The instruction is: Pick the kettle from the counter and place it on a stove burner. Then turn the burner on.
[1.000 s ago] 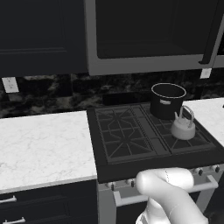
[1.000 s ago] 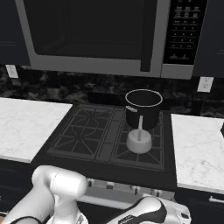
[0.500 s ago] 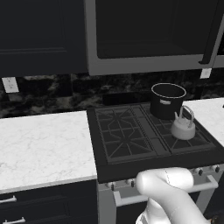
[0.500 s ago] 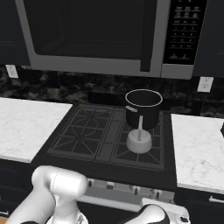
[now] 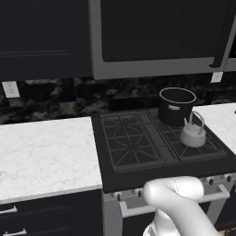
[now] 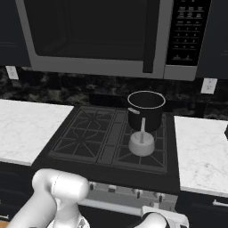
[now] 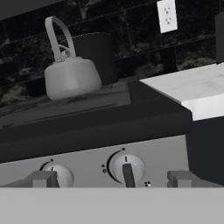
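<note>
- Fingers [image 7: 41,178] spread as wide as they go in the hand view, nothing between them, gripper [image 7: 111,178] hanging low in front of the stove's knob panel. One knob [image 7: 126,167] sits right between the tips, another knob [image 7: 57,174] just beside the tip on that view's left.
- Same view: kettle [image 7: 70,76] is up on the cooktop, upright, with the black pot [image 7: 94,54] right behind it. Counter [image 7: 192,87] slab off to one side, outlet [image 7: 167,16] on the backsplash.
- Left base view: kettle [image 5: 192,133] sits on the front right burner [image 5: 193,145], pot [image 5: 176,105] on the one behind, close together, can't tell if they touch. Marble stretches off to the left.
- Right base view: same deal, kettle [image 6: 141,142] on the grate in front of the pot [image 6: 145,110], microwave [image 6: 102,35] above.
- Looks to me like the placing part is done and the knob is what's left.
- If it ever needs moving: small stiff metal thing, probably light, smooth round body likely slippery. That thin arched handle is where I'd grab, at the top of the loop.
</note>
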Tool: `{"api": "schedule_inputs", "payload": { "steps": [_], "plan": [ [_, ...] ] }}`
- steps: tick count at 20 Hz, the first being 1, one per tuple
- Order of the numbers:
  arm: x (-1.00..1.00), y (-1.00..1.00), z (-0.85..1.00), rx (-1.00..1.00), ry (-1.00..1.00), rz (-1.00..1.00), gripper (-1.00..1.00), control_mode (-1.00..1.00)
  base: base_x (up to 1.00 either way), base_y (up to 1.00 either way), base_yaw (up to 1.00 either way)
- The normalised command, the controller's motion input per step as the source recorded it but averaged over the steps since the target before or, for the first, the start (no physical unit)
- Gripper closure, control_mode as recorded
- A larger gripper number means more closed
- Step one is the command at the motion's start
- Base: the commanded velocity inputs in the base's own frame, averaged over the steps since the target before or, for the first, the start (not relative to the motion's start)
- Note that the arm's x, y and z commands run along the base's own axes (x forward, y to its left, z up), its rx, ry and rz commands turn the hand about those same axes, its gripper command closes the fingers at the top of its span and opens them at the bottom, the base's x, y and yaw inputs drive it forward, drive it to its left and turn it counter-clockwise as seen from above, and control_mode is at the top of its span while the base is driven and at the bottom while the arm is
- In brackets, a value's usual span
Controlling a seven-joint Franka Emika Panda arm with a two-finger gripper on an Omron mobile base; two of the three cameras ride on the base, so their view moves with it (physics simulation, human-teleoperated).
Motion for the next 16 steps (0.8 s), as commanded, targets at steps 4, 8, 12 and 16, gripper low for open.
{"api": "schedule_inputs", "payload": {
  "steps": [4, 8, 12, 16],
  "plan": [
    [0.04, -0.11, -0.18, 0.0, 0.0, 0.0, -1.0, -1.0, 0.0, 0.0, 0.0],
    [0.0, 0.0, -0.14, 0.0, 0.0, 0.0, -1.0, -1.0, 0.0, 0.0, 0.0],
    [0.0, 0.04, -0.16, -0.01, -0.03, 0.0, -1.0, -1.0, 0.0, 0.0, 0.0],
    [0.02, 0.02, -0.08, -0.03, -0.05, 0.0, -1.0, -1.0, 0.0, 0.0, 0.0]
  ]
}}
